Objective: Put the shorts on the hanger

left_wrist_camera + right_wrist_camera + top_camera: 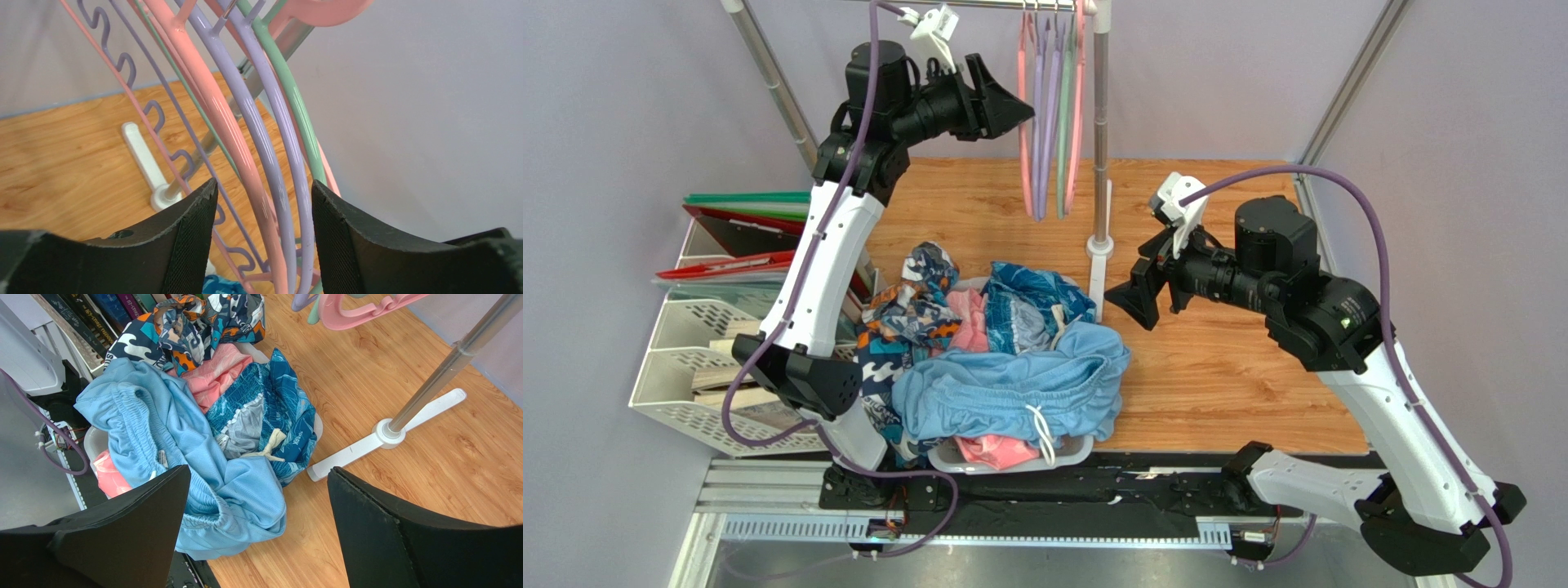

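Note:
The light blue shorts (1014, 392) lie crumpled on top of a clothes pile in a white basket, with the white drawstring at the front; they also show in the right wrist view (184, 447). The salmon-pink hanger (1024, 110) hangs on the rail beside purple hangers (1048, 123). My left gripper (1014, 108) is raised at the rail and open. In its wrist view the pink hanger (215, 110) and two purple bars (270, 153) pass between its fingers (264, 190). My right gripper (1136, 288) is open and empty, above the table right of the pile (258, 478).
The rack pole (1100, 123) stands on a white foot (1097, 245) mid-table. A grey-green hanger (294, 104) hangs with the others. A teal patterned garment (1032, 300) and a pink one (967, 321) share the basket (1063, 453). White file trays (670, 355) stand at the left.

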You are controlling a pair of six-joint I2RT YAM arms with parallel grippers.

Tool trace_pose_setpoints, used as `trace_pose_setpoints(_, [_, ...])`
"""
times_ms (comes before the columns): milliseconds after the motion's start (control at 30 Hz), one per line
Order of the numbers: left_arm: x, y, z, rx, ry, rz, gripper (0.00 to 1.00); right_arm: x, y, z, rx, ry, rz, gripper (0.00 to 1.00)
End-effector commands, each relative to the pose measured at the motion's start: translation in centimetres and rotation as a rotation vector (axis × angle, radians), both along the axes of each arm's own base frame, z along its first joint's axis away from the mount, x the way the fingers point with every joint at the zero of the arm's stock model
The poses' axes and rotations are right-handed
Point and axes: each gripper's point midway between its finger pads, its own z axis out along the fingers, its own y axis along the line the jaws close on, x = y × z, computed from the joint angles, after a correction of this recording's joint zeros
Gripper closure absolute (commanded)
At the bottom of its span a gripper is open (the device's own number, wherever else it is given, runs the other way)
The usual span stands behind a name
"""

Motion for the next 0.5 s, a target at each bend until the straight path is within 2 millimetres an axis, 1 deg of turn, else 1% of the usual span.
trace_pose_setpoints(0, [0.4, -0.1, 2.5, -0.156, 0.009, -0.057, 0.41, -0.3, 0.0, 2.4, 0.068, -0.041, 0.001, 0.12])
trace_pose_setpoints(33, [0.9, -0.1, 2.3, -0.170, 0.012, -0.060, 0.42, -0.3, 0.0, 2.5, 0.069, -0.046, 0.002, 0.12])
trace_pose_setpoints(100, [1.2, -0.4, 1.8, -0.195, 0.044, -0.087, 0.44, -0.2, -0.1, 2.5, 0.065, -0.056, -0.003, 0.12])
trace_pose_setpoints(167, [1.3, -0.6, 1.8, -0.212, 0.043, -0.106, 0.48, -0.1, -0.1, 2.7, 0.064, -0.065, -0.002, 0.12])
trace_pose_setpoints(200, [1.6, -0.7, 1.4, -0.215, 0.054, -0.109, 0.48, 0.0, -0.1, 2.9, 0.065, -0.068, -0.002, 0.12])
trace_pose_setpoints(233, [1.6, -0.7, 1.6, -0.228, 0.054, -0.115, 0.49, 0.0, -0.1, 2.9, 0.065, -0.069, -0.003, 0.12])
trace_pose_setpoints(300, [1.9, -1.0, 1.3, -0.238, 0.065, -0.135, 0.49, 0.1, -0.1, 2.8, 0.063, -0.070, -0.001, 0.12])
trace_pose_setpoints(333, [1.7, -1.1, 1.6, -0.248, 0.057, -0.145, 0.50, 0.1, -0.1, 2.9, 0.063, -0.072, -0.001, 0.12])
trace_pose_setpoints(400, [1.8, -1.3, 1.6, -0.259, 0.057, -0.163, 0.51, 0.1, -0.1, 2.7, 0.060, -0.071, 0.000, 0.12])
trace_pose_setpoints(467, [1.8, -1.3, 1.6, -0.275, 0.066, -0.174, 0.55, 0.1, -0.1, 2.6, 0.058, -0.069, 0.000, 0.12])
